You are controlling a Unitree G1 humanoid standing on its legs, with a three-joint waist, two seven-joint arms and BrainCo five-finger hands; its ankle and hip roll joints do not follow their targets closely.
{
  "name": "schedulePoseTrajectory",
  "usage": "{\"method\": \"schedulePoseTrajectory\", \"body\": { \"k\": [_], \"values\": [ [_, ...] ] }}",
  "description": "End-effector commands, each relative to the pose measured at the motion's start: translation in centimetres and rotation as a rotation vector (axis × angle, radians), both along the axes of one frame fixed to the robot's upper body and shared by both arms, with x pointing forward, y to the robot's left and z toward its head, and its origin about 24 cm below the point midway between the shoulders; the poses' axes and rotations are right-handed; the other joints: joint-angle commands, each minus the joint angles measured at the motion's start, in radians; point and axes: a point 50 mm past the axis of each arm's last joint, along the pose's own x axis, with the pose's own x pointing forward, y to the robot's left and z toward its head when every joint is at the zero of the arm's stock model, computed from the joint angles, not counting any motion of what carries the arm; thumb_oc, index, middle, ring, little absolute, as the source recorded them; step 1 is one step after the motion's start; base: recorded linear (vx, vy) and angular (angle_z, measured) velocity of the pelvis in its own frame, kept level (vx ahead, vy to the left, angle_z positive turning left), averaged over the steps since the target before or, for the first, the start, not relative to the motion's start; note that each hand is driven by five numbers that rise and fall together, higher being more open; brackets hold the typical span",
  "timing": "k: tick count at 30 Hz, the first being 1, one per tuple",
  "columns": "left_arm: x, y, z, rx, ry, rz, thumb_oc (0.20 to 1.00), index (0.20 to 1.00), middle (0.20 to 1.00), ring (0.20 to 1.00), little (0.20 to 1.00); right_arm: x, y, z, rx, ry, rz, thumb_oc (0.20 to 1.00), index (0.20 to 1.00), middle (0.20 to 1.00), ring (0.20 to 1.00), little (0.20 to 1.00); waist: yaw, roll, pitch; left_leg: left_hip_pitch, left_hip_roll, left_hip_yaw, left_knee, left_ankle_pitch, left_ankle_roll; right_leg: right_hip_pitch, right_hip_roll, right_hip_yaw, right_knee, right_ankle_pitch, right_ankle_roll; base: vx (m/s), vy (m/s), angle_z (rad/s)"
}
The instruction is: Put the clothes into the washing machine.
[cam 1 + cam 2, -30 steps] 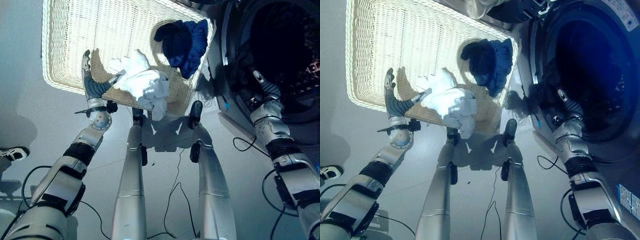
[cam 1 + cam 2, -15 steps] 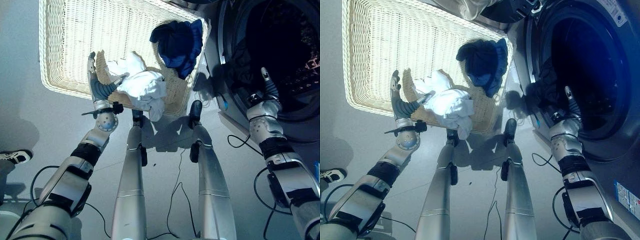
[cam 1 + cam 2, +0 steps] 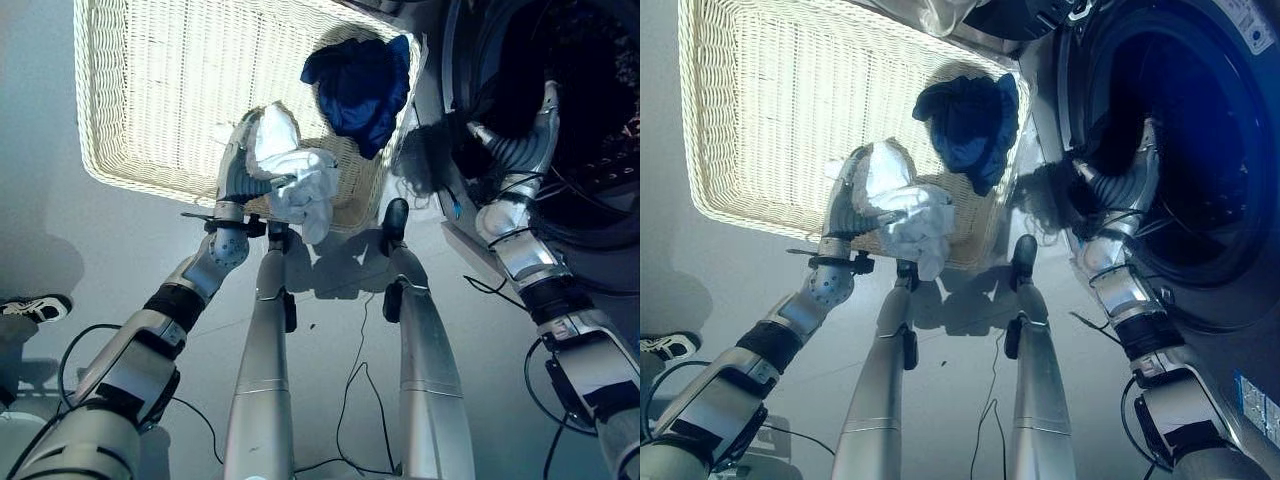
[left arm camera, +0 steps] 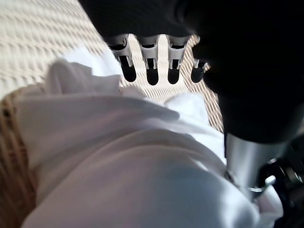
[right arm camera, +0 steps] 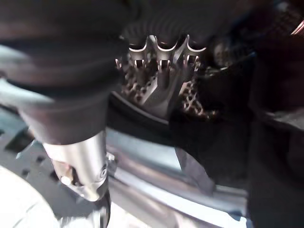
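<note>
The robot stands over a pale wicker basket (image 3: pixel 130 110) on the floor, with the washing machine (image 3: pixel 1240 250) just to the basket's right, its round door opening dark. Nearest, at the basket's near rim, the left hand (image 3: pixel 240 170) has moved in from beside the white garment (image 3: pixel 300 180) and now lies over it, where a moment ago its fingers stood spread and upright just to the cloth's left. In the left wrist view, the dark-tipped fingers (image 4: pixel 149 71) reach out nearly straight over the bunched white cloth, the thumb lying alongside it, so the hand rests on the garment without yet closing round it; the pick-up seems about to begin. Part of the white garment hangs over the basket's near rim. Farther back, against the basket's right wall, a dark blue garment (image 3: pixel 360 85) lies heaped and untouched. To the basket's right, the right hand (image 3: pixel 525 140) has risen to the mouth of the drum, fingers extended and holding nothing, with the drum's perforated metal wall just past its fingertips. Both basket garments still wait to be loaded.
</note>
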Motion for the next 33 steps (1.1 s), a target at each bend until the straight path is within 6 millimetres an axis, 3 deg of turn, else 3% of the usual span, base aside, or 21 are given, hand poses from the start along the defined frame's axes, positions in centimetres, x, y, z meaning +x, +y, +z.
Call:
{"method": "schedulePoseTrajectory", "body": {
  "k": [1, 17, 18, 33],
  "values": [
    [0.5, -1.1, -0.9, 0.119, 0.094, -0.011, 1.000, 1.000, 1.000, 1.000, 1.000, -1.3, -0.4, 0.6, -0.124, -0.072, 0.008, 1.000, 1.000, 1.000, 1.000, 1.000, -0.028, 0.068, -0.020, -0.029, -0.036, -0.004, 0.127, -0.089, 0.048, 0.041, 0.027, -0.077, -0.045, 0.067, 0.063, 0.00, 0.000, 0.00],
    [2.2, 1.4, -3.8, 0.472, 0.506, 0.138, 1.000, 1.000, 1.000, 1.000, 1.000, -2.4, 1.5, 2.2, -0.201, -0.188, 0.078, 1.000, 1.000, 1.000, 1.000, 1.000, -0.060, 0.058, -0.020, -0.039, -0.021, 0.012, 0.131, -0.088, 0.046, 0.026, 0.043, -0.051, -0.049, 0.076, 0.069, 0.00, 0.000, 0.00],
    [2.3, 1.6, -3.7, 0.509, 0.515, 0.158, 0.200, 0.200, 0.200, 0.200, 0.200, -2.5, 1.7, 2.5, -0.202, -0.202, 0.088, 1.000, 1.000, 1.000, 1.000, 1.000, -0.064, 0.055, -0.020, -0.042, -0.020, 0.013, 0.133, -0.087, 0.045, 0.025, 0.045, -0.048, -0.050, 0.077, 0.070, 0.00, 0.000, 0.00],
    [2.1, 1.8, -3.6, 0.513, 0.487, 0.157, 0.200, 0.200, 0.200, 0.200, 0.200, -3.7, 2.9, 3.3, -0.199, -0.277, 0.149, 1.000, 1.000, 1.000, 1.000, 1.000, -0.062, 0.055, -0.020, -0.040, -0.019, 0.009, 0.133, -0.087, 0.043, 0.027, 0.041, -0.048, -0.052, 0.076, 0.070, 0.00, -0.001, 0.00]
  ]
}}
